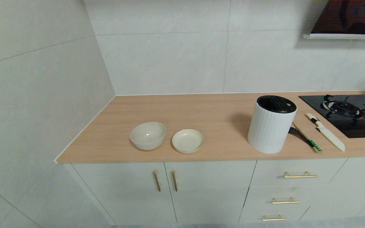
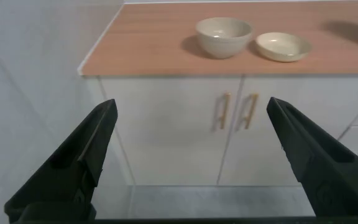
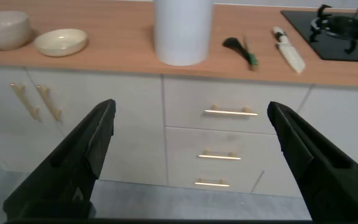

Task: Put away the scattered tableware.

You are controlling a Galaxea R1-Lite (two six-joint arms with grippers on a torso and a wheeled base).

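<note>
Both grippers hang low in front of the cabinets, jaws wide apart and holding nothing. The left gripper (image 2: 190, 109) faces the cupboard doors (image 2: 179, 137), the right gripper (image 3: 190, 109) the drawers (image 3: 260, 93).

Above them runs the wooden counter (image 1: 201, 110), with a black gas hob (image 1: 344, 114) set into its right end. A tall white ribbed holder (image 1: 269, 129) with a black slotted top stands upright near the front edge, left of the hob.

Well to its left sit a pale bowl (image 1: 148, 135) and a shallow dish (image 1: 188, 141) — just beside each other, both upright and empty. Between holder and hob lie a white-bladed knife (image 1: 326, 132) and a dark spoon (image 1: 303, 137) with green marks on its handle — the spoon's bowl is just beside the holder's base.
</note>
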